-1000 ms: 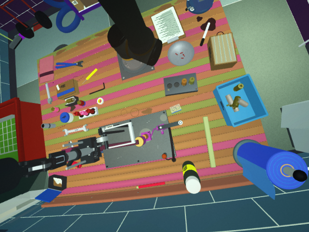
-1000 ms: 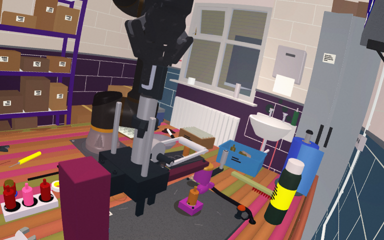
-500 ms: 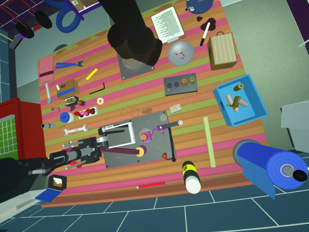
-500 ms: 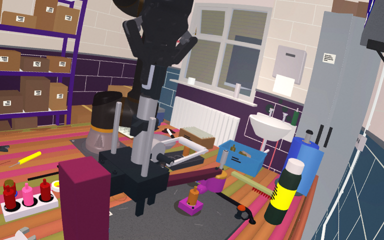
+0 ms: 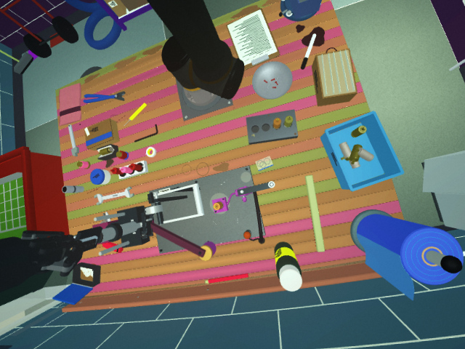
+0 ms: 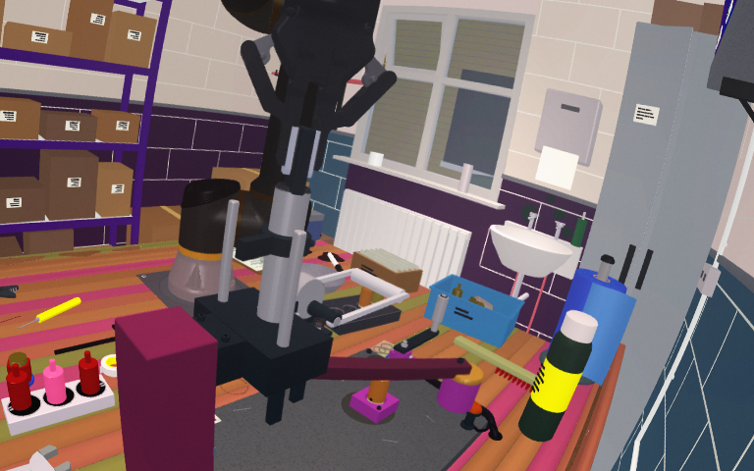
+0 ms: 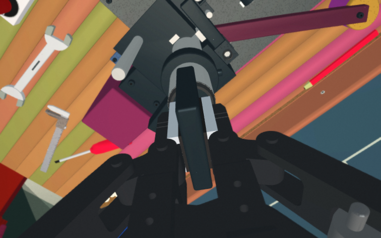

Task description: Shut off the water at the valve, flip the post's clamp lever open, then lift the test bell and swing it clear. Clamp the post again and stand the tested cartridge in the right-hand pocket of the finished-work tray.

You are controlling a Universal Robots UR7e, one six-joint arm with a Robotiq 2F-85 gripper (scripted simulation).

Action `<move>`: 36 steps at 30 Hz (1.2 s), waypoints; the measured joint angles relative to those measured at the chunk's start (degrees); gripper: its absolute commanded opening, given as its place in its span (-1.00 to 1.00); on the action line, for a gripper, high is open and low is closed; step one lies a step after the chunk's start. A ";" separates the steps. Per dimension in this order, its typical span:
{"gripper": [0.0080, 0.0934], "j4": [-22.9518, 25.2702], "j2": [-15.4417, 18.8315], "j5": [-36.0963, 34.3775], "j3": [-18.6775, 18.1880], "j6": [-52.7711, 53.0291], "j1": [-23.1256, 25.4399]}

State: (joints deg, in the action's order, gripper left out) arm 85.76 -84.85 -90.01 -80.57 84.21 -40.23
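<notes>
The purple test bell hangs at the end of a maroon arm, out over the front edge of the grey base plate and away from the orange cartridge in its magenta seat. The arm runs back to a black carriage on the grey post. A dark flat handle stands on top of the post. The finished-work tray lies behind the plate with two cartridges in its right pockets. My gripper is closed on that handle.
A blue bin with spare parts sits at the bench's right. A yellow-banded bottle stands near the front edge beside a pale green brush. A maroon block, wrenches and a red screwdriver lie by the carriage.
</notes>
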 measured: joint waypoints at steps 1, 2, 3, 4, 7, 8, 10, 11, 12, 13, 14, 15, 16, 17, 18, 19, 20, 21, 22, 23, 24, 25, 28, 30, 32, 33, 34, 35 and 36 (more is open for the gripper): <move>-1.00 0.00 0.00 0.00 0.00 1.49 0.00; -1.00 0.00 0.00 0.00 0.00 2.99 0.00; -1.00 0.00 0.00 0.00 0.00 4.50 0.00; -1.00 0.00 0.00 0.00 0.00 6.02 0.00; -1.00 0.00 0.00 0.00 0.00 10.60 0.00; -1.00 0.00 0.00 0.00 0.00 12.13 0.00; -1.00 0.00 0.00 0.00 0.00 15.19 0.00; -1.00 0.00 0.00 0.00 0.00 16.71 0.00; -1.00 0.00 0.00 0.00 0.00 18.22 0.00; -1.00 0.00 0.00 0.00 0.00 19.72 0.00; -1.00 0.00 0.00 0.00 0.00 21.21 0.00; -1.00 0.00 0.00 0.00 0.00 22.69 0.00; -1.00 0.00 0.00 0.00 0.00 24.15 0.00; -1.00 0.00 0.00 0.00 0.00 25.60 0.00; -1.00 0.00 0.00 0.00 0.00 27.02 0.00; -1.00 0.00 0.00 0.00 0.00 28.43 0.00; -1.00 0.00 0.00 0.00 0.00 29.81 0.00; -1.00 0.00 0.00 0.00 0.00 31.17 0.00; -1.00 0.00 0.00 0.00 0.00 32.50 0.00; -1.00 0.00 0.00 0.00 0.00 33.81 0.00; -1.00 0.00 0.00 0.00 0.00 35.08 0.00; -1.00 0.00 0.00 0.00 0.00 36.33 0.00; -1.00 0.00 0.00 0.00 0.00 39.87 0.00; -1.00 0.00 0.00 0.00 0.00 42.06 0.00; -1.00 0.00 0.00 0.00 0.00 44.09 0.00; -1.00 0.00 0.00 0.00 0.00 45.05 0.00; -1.00 0.00 0.00 0.00 0.00 45.96 0.00; -1.00 0.00 0.00 0.00 0.00 46.84 0.00; -1.00 0.00 0.00 0.00 0.00 47.68 0.00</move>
State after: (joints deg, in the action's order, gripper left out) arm 85.75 -84.85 -90.01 -80.57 131.89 -40.23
